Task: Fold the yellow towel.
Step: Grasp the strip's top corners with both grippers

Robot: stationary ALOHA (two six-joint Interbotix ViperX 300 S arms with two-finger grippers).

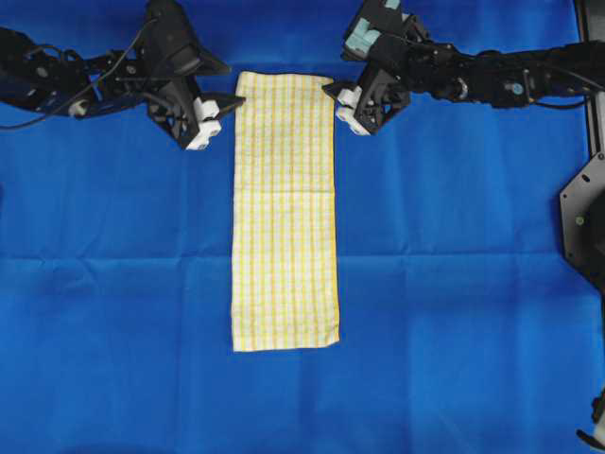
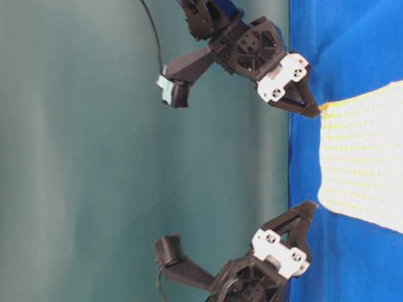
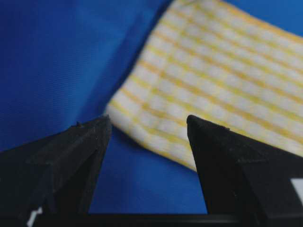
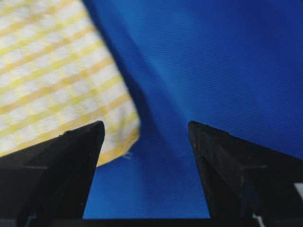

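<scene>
Yellow towel point(image 2: 365, 157) cut off at the table-level view's right edge, blurred in wrist views.

The towel point(image 1: 285, 210) down the centre of the frame showed a fine yellow-and-white check with yellow hems. Beneath it the cloth point(image 1: 454, 284) was plain deep blue. At upper left and upper right, the left gripper point(image 1: 210, 121) and the right gripper point(image 1: 347, 106) were black with white blocks.

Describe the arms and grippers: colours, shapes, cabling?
Both arms are black. The left gripper and right gripper have black wedge-shaped fingers on white blocks. A black cable loops along the left arm. The right arm carries a pale teal piece.
</scene>
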